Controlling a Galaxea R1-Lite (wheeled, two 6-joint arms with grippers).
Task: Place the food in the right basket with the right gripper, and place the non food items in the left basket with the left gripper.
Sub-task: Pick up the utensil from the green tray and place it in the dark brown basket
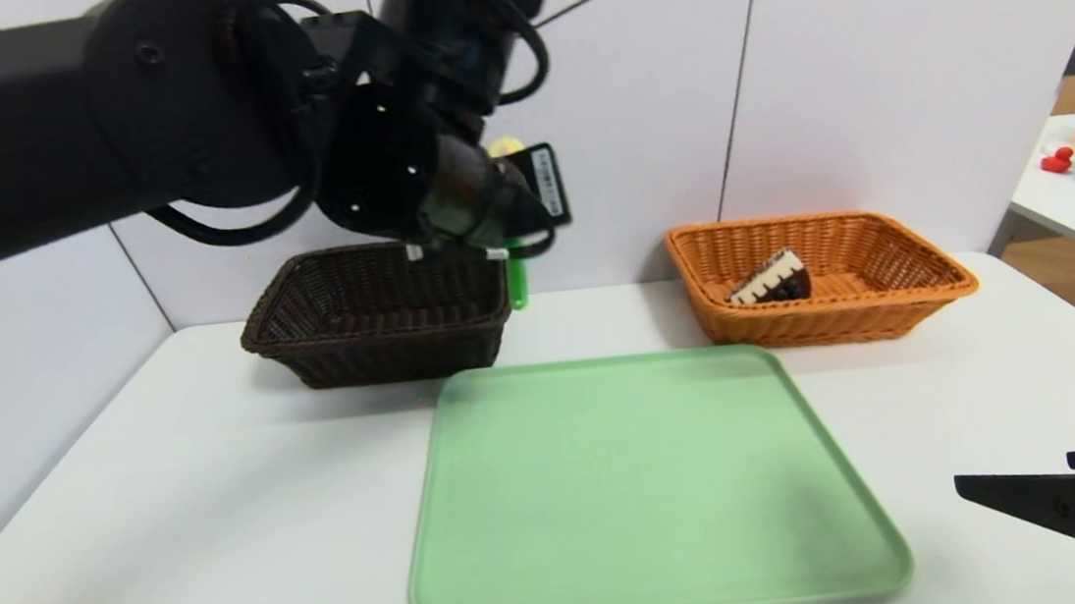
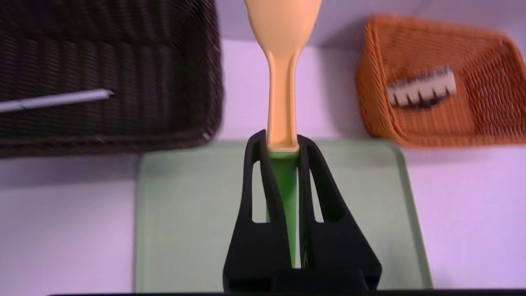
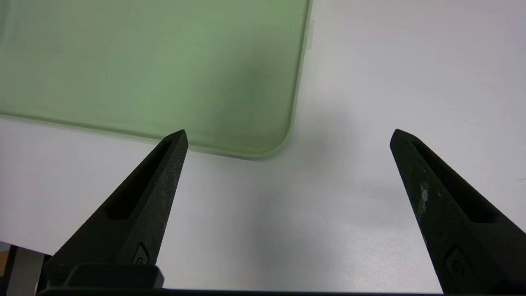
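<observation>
Spoon (image 2: 283,78) sits clamped by its green handle in the left claw (image 2: 282,148), raised near the dark basket (image 1: 374,347) at the surface's far edge, likely for dropping in. Pen (image 2: 55,100) lies inside already. Cake (image 1: 772,279) rests in the orange basket (image 1: 893,307). Right claw (image 3: 287,139) idles wide open, empty, by the tray's (image 1: 623,580) near corner.

Lighting bright, even, from overhead. Soft shadows lie on the table (image 1: 171,495) under the baskets and on the tray (image 1: 644,489). Left wrist view is motion-blurred, with a violet cast. Right wrist view is sharp.
</observation>
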